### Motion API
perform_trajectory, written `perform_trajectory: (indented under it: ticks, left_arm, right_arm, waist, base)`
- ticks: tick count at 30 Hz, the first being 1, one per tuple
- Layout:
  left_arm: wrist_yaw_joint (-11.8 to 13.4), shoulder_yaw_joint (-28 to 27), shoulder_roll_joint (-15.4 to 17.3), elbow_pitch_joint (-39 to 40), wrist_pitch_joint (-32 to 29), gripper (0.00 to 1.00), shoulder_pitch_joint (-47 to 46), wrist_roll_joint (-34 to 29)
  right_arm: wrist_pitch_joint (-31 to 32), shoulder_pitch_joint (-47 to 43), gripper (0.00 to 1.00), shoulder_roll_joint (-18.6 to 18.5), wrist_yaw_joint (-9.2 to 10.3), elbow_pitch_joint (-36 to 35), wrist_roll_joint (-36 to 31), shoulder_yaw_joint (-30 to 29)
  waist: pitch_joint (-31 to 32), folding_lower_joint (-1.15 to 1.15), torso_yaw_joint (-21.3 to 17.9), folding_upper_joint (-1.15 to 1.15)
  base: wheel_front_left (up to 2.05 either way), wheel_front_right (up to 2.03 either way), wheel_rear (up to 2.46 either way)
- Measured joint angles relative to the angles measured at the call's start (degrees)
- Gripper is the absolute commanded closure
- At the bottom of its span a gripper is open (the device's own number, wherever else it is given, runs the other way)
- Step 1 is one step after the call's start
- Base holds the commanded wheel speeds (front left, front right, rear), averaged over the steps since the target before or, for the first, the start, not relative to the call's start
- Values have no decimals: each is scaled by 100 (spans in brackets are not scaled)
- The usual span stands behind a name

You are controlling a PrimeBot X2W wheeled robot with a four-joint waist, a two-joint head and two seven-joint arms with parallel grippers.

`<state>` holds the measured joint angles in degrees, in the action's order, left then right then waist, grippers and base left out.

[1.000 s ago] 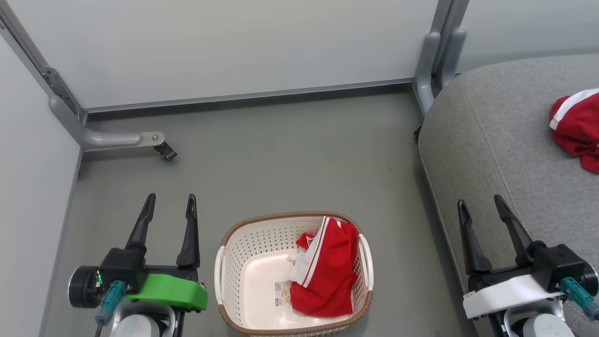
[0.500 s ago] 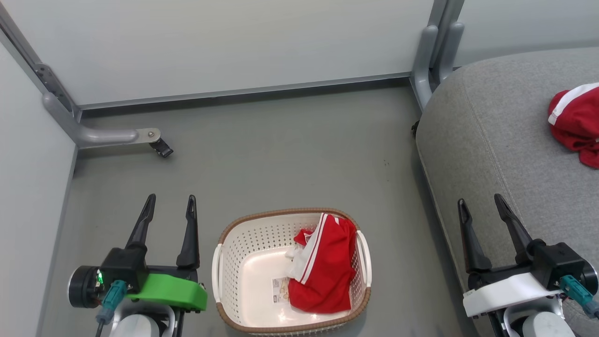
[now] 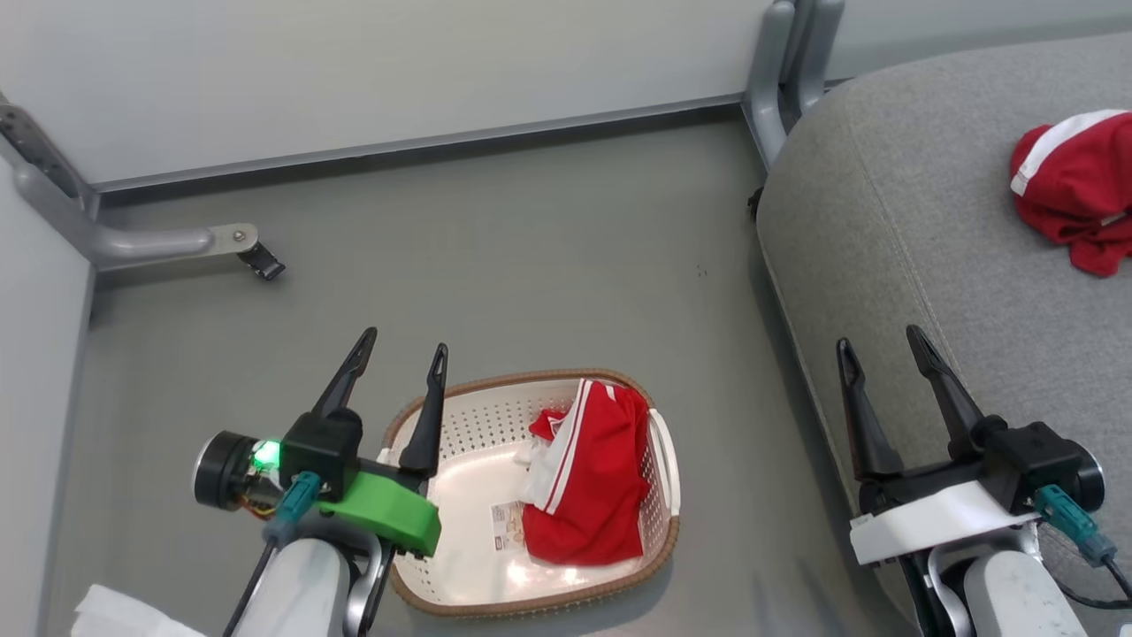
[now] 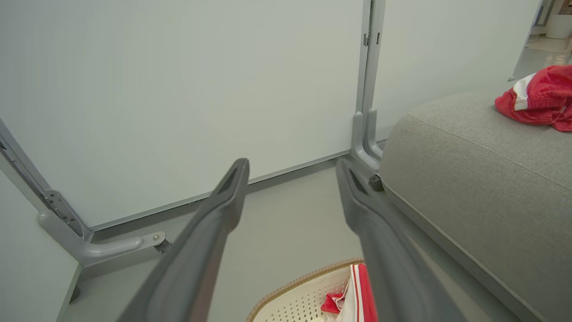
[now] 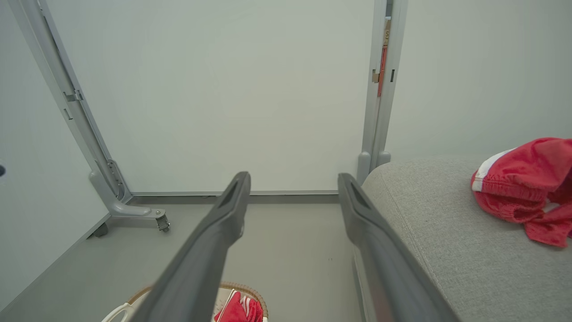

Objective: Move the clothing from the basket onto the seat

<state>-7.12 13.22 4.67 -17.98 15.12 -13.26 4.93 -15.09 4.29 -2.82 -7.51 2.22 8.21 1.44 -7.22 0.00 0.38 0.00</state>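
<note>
Hovering at the left, the left gripper (image 3: 403, 345) hangs over the basket's left rim with its two dark fingers spread wide and nothing between them. That stance reads as lining up for a reach down into the basket (image 3: 531, 379). The basket stands on the grey floor (image 3: 531, 230). One red garment (image 3: 588, 487) lies bunched against the basket's right wall, white stripes uppermost, so the left half of the bottom is bare and the paper label (image 3: 507, 526) shows. Lying so, it probably calls for the fingers to travel toward that right wall to pinch a fold. Farther right, across a strip of floor, the right gripper (image 3: 879, 341) is held over the seat's near left edge, fingers likewise apart and empty, likely parked clear of the other arm's work. The seat (image 3: 884, 203) takes up the right side, and the second red garment (image 3: 1066, 181) lies crumpled near its far right edge, well apart from both grippers. I judge the job half done: one piece delivered, one to lift.
</note>
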Motion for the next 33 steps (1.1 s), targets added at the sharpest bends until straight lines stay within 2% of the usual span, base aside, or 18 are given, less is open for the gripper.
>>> perform_trajectory:
  ticks: [8, 17, 33]
  left_arm:
    - [-26, 739, 319, -866, 0, 0, -789, -126]
    - [-27, 1636, 606, -1891, 0, 0, -1767, 43]
    - [-30, 3418, 831, -3685, -90, 0, -3413, 321]
  right_arm:
    - [0, 416, 0, -1, 0, -110, -24, 187]
    - [0, 874, 0, -2, 0, -207, 49, 338]
    - [0, 1580, 0, -3, 0, -475, 287, 500]
  waist:
    - [-472, 0, -331, 0]
    - [-1143, 0, -740, 0]
    - [-2550, 0, -1338, 0]
  base:
    - [0, 0, 0]
    - [0, 0, 0]
    - [0, 0, 0]
